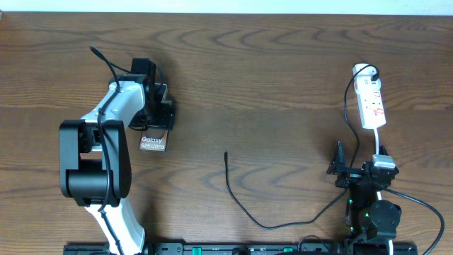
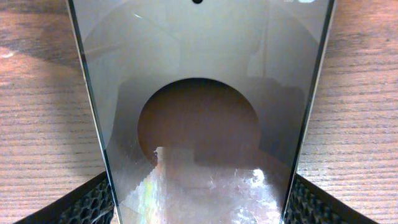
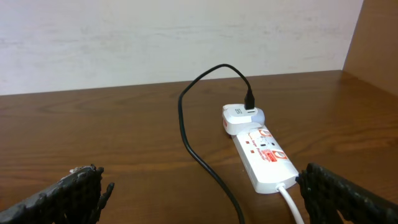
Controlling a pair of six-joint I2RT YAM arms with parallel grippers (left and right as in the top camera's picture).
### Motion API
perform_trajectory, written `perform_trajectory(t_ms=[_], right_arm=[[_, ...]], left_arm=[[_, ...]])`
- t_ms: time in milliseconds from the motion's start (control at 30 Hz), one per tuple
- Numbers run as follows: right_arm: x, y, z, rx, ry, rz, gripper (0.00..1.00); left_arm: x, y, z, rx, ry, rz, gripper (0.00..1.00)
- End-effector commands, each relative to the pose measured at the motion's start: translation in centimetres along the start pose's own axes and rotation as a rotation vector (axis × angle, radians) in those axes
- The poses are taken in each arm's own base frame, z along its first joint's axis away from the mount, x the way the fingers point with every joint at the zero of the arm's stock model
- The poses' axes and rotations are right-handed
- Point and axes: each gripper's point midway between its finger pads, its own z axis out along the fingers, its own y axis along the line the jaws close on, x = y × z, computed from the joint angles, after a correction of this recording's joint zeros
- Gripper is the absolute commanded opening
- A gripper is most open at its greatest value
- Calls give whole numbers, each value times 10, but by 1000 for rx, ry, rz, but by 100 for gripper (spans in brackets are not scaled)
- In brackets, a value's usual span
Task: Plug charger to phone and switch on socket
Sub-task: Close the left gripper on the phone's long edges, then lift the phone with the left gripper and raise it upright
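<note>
Dark wood-grain surface (image 1: pixel 283 64), pale wall behind.

- Phone (image 1: pixel 152 142) lies face up, left of centre, lettering showing. Left tool (image 2: pixel 199 205) sits over its far end. In the wrist view the slab fills the gap between the two fingers (image 2: pixel 87 202), which stand close at its edges. Cannot tell whether they pinch it or only bracket it.
- Charger (image 1: pixel 244 209) trails loose across the middle. Its plug tip (image 1: pixel 226 154) lies bare on the wood, well apart from the phone and held by nothing. Its other end enters a white adapter (image 3: pixel 239 118) at the far end of the socket (image 3: pixel 264 155).
- Socket lies at the right side. Red switch marks are visible, but their position is too small to read.
- Right tool (image 3: pixel 199 196) has its jaws spread wide and empty, near the socket's cord end.

Progress: early. The cable is not plugged into the phone, and the switch looks untouched. Left to do: take up the tip, seat it in the phone, press the switch.
</note>
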Motion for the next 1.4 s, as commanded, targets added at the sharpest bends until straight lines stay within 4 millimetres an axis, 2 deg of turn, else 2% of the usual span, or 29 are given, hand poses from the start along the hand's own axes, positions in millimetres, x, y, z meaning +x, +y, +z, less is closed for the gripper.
perform_trajectory(t_ms=[0,233,333,367,467,500,667,767,900,1000,1233,1367], right_arm=[[1,2,0,-5,1,12,99],[1,2,0,-5,1,12,99],[1,2,0,-5,0,12,99],[1,2,0,-5,1,12,99],[1,2,0,-5,1,12,99],[1,2,0,-5,1,12,99],[1,2,0,-5,1,12,99],[1,2,0,-5,1,12,99],[1,2,0,-5,0,12,99],[1,2,0,-5,1,12,99],[1,2,0,-5,1,12,99],[1,2,0,-5,0,12,99]], left_arm=[[25,1,22,-1,92,13,75],[25,1,22,-1,92,13,66],[25,1,22,-1,92,13,56],[25,1,22,-1,91,12,50],[24,-3,22,25,89,12,13],[23,-4,22,29,85,11,8],[18,-4,17,32,71,7,7],[7,-10,9,64,45,7,7],[-14,-20,-15,124,-36,7,7],[-29,-19,-42,118,-104,10,7],[-39,-22,-86,133,-217,-27,7],[-42,-59,-115,356,-274,-24,7]])
